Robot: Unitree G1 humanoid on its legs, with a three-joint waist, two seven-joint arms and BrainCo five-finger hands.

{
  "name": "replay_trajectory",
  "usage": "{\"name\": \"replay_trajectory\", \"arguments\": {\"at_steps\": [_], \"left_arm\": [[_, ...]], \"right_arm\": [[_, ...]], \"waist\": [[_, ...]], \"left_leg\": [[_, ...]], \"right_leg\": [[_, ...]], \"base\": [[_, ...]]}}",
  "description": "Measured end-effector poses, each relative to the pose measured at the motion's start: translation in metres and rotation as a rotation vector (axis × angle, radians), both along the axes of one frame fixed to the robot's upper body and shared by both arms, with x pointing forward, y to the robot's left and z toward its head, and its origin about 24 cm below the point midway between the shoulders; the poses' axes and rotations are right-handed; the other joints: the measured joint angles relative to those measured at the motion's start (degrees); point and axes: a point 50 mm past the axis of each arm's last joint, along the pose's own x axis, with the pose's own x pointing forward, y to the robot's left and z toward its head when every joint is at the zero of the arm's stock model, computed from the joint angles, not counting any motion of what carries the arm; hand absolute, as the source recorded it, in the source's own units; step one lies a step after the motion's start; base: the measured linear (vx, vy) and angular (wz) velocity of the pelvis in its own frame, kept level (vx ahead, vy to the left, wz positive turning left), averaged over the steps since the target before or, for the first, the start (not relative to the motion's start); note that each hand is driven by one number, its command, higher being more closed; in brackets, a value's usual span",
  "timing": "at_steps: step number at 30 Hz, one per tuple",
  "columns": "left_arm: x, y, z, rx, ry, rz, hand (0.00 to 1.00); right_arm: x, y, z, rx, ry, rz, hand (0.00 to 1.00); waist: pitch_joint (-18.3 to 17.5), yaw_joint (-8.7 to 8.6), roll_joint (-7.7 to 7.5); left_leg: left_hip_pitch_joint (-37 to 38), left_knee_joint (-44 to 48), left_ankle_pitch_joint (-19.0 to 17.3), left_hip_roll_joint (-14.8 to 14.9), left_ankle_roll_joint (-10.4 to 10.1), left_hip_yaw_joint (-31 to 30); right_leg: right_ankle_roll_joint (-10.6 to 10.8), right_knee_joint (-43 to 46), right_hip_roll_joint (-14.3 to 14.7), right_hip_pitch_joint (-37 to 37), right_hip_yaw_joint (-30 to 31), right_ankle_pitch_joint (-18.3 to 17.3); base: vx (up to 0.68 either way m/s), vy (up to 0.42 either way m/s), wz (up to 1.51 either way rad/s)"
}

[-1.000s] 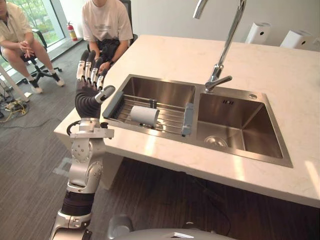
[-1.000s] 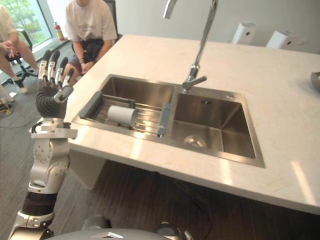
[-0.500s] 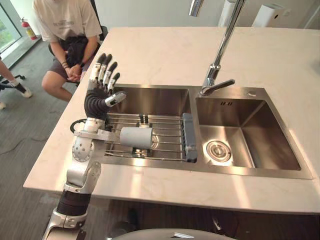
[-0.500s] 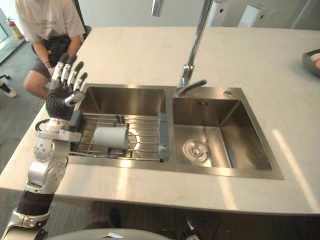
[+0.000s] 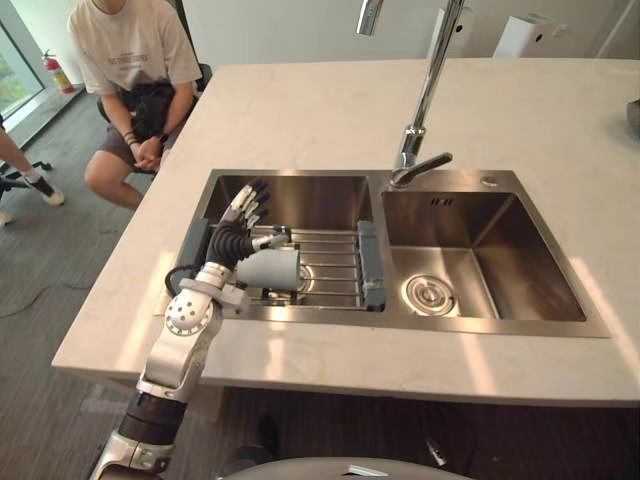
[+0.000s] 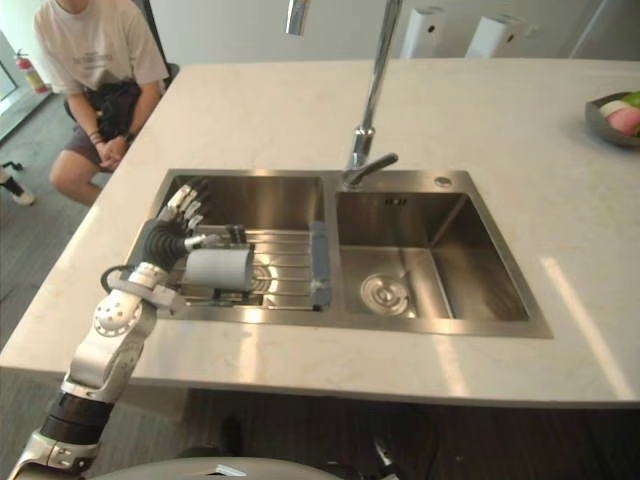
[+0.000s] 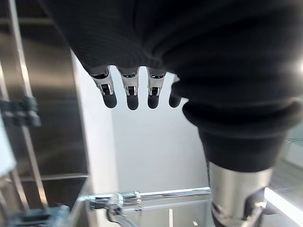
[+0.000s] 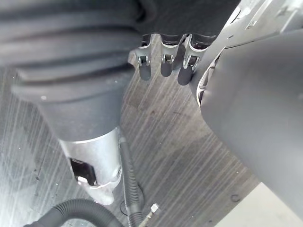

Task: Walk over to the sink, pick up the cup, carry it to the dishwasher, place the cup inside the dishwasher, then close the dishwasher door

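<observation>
Left hand above the sink's left basin, open beside the cup.

From here I see my left hand (image 5: 232, 243) in the air over the left basin of the sink (image 5: 470, 327), its fingers (image 5: 248, 203) straight and pointing to the far wall, holding nothing. The thumb (image 5: 272, 240) reaches right, over the cup (image 5: 272, 269). The cup lies on its side on the wire rack (image 5: 335, 270). Hand and cup do not touch. My right hand (image 8: 163, 59) hangs over the floor (image 8: 156, 142), fingers relaxed and empty. The faucet (image 5: 420, 130) is cut off at the top. A bowl (image 6: 612, 105) at the far right of the counter (image 5: 300, 110) is clipped by the edge. A seated person (image 5: 135, 60) is at the far left.
</observation>
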Motion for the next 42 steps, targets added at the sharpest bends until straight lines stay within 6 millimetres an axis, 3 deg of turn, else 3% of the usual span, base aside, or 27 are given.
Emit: {"name": "replay_trajectory", "arguments": {"at_steps": [4, 12, 20, 26, 34, 42], "left_arm": [[-0.006, 0.013, -0.007, 0.248, -0.039, 0.083, 0.0], [-0.013, 0.025, 0.0, 0.626, -0.222, 0.125, 0.0], [-0.015, 0.024, -0.003, 0.819, -0.266, 0.09, 0.0], [-0.018, 0.018, -0.021, 0.952, -0.231, -0.002, 0.0], [-0.016, 0.031, -0.043, 1.104, -0.18, 0.066, 0.0], [-0.008, 0.031, -0.046, 1.159, -0.168, 0.08, 0.0]], "right_arm": [[0.005, 0.005, 0.0, 0.01, -0.001, 0.049, 0.0], [0.024, 0.002, 0.003, 0.0, -0.044, 0.091, 0.0], [0.024, 0.0, 0.004, 0.006, -0.048, 0.096, 0.0], [0.026, 0.0, 0.004, 0.009, -0.05, 0.097, 0.0], [0.029, 0.003, 0.005, 0.036, -0.056, 0.101, 0.0], [0.028, 0.003, 0.004, 0.043, -0.048, 0.103, 0.0]], "waist": [[0.1, 1.0, -1.12], [0.2, 1.03, -0.85], [0.6, 0.65, -0.45], [1.3, 0.37, -0.73], [1.4, -0.74, -0.92], [1.4, -0.98, -0.92]], "left_leg": [[-0.2, 0.0, 0.2, -0.3, 0.2, -1.0], [-0.1, 0.3, 0.0, -0.4, 0.0, -2.3], [0.1, 0.0, -0.5, 0.2, -0.6, -2.2], [0.1, 0.0, -0.7, 0.4, -0.9, -1.9], [0.6, 0.0, -1.0, 0.5, -1.1, -1.0], [1.2, 0.0, -1.4, 0.8, -1.2, -0.7]], "right_leg": [[0.2, -1.6, 0.2, 1.2, -1.5, 0.3], [0.4, -2.7, 0.7, 3.0, -3.2, 0.4], [0.1, -3.3, 1.1, 3.0, -3.0, 0.2], [0.0, -3.5, 1.3, 3.0, -2.9, 0.1], [-0.2, -3.4, 1.3, 3.1, -2.5, 0.0], [-0.9, -3.2, 1.4, 3.3, -2.1, -0.3]], "base": [[0.05, -0.04, 0.15], [0.05, -0.052, 0.09], [-0.04, -0.031, -0.04], [0.0, -0.033, -0.02], [0.02, -0.037, -0.04], [-0.03, -0.023, -0.03]]}}
